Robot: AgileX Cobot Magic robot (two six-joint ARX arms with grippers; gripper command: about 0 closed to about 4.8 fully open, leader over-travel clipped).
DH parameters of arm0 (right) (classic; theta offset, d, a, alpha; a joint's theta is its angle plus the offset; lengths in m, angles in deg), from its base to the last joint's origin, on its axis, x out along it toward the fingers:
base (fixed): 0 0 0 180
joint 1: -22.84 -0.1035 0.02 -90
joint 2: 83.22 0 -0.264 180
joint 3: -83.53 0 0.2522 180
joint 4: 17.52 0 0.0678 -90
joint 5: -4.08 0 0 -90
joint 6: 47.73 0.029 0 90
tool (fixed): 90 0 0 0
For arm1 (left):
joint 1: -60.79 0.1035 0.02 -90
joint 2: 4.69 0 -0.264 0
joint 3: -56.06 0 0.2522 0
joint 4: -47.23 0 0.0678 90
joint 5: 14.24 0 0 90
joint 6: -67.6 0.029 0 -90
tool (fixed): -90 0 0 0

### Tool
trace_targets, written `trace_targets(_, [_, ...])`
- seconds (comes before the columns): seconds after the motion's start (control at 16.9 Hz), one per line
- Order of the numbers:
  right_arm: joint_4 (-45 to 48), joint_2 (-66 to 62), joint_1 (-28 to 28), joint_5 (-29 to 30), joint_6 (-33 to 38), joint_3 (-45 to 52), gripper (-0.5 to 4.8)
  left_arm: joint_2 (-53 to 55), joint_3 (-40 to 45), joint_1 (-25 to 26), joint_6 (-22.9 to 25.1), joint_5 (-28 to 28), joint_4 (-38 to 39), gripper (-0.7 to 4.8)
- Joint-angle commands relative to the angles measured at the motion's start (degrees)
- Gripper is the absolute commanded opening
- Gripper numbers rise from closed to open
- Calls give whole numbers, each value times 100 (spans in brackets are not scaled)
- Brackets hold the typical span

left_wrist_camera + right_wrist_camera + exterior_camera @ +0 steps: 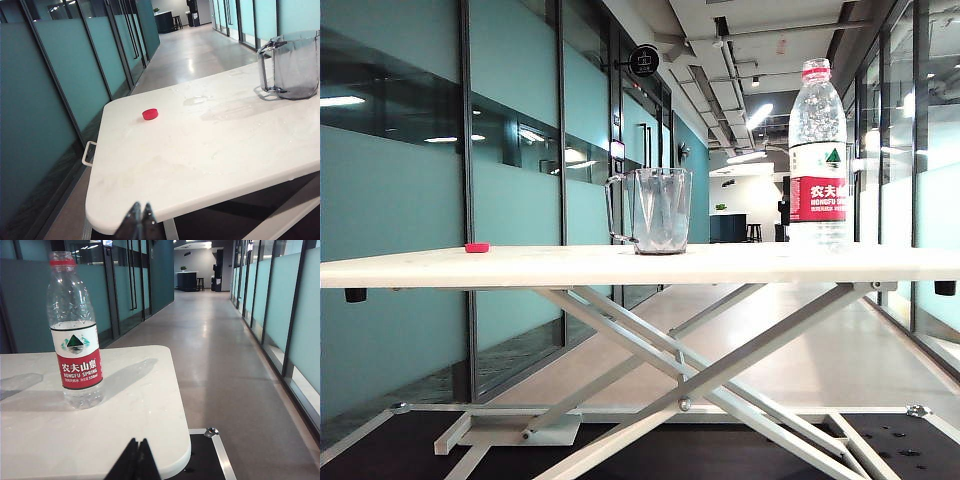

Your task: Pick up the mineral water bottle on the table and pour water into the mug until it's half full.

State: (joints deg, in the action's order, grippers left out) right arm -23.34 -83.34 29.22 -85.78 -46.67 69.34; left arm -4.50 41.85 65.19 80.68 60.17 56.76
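Nearest the wrist cameras, the left gripper [139, 220] and the right gripper [136, 457] both sit pinched together with nothing held, short of the table's [570, 266] near edge. On the tabletop in the exterior view, a small red cap [477, 247] lies far left, the mug [655, 210] stands at centre (apparently empty), and the bottle [817, 155] stands upright at right — uncapped.

Bottle label: mineral water bottle [75, 335] – red band w/ white Chinese chars "农夫山泉", "NONGFU SPRING" beneath; green triangle logo above.
Small print: too tiny to read.
Hanging round sign [643, 61]: illegible.
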Motion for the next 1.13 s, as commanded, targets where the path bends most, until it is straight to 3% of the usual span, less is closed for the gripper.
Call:
trace_targets(0.06, [72,7,-2,-9,24,11,0,2,-13,2,-20,-4,-52,-5])
trace_targets(0.53, [85,7,-4,4,39,11,0,2,-13,0,-22,-9,-57,-5])
trace_targets(0.65, [94,9,-2,415,599,11,0,2,-13,0,-553,-442,-52,-5])
trace_targets(0.77, [96,7,-4,1119,949,11,0,2,-13,0,-951,-1357,28,-5])
trace_targets(0.89, [87,7,-4,1967,949,13,0,2,-13,0,-1027,-2400,127,-5])
trace_targets(1.07, [98,7,-15,2437,960,11,1,2,-13,0,-1012,-2575,404,-5])
trace_targets(1.13, [120,-2,-72,2444,1248,-4,5,2,-13,0,-1012,-2566,496,-5])
